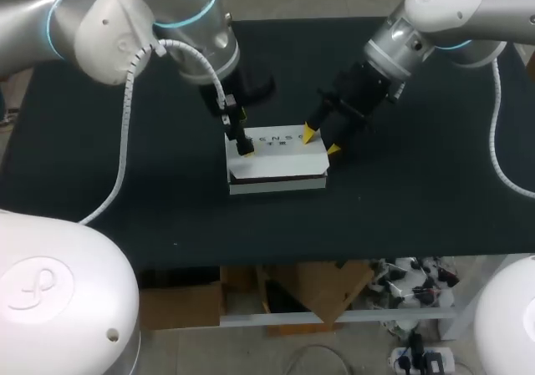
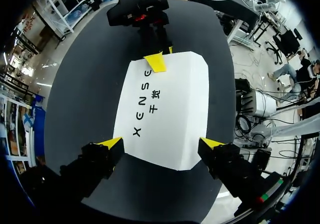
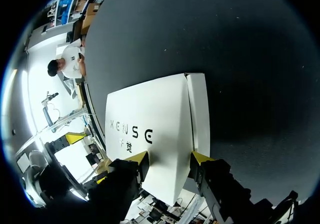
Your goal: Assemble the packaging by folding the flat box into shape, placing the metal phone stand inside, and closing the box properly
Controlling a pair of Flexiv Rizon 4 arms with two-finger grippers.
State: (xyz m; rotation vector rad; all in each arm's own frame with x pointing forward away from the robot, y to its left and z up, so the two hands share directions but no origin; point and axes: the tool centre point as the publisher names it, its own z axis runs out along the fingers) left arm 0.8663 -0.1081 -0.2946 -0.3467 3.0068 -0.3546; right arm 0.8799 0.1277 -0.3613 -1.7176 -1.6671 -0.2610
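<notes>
A white box (image 1: 276,164) with dark print on its lid lies mid-table, and a thin dark gap shows under the lid along its front. The metal phone stand is not visible. My left gripper (image 1: 242,144) stands over the box's left end; in the left wrist view it (image 2: 161,144) is wide open, its yellow tips straddling that end of the box (image 2: 165,109). My right gripper (image 1: 322,140) is at the box's right end. In the right wrist view it (image 3: 169,158) is open, one tip on the lid and the other against the box's outer side, that end of the box between them. One right fingertip (image 2: 156,63) shows on the far end.
The black table (image 1: 100,183) has bare surface all around the box. Its front edge (image 1: 276,262) runs just below the box, with cartons and cables underneath.
</notes>
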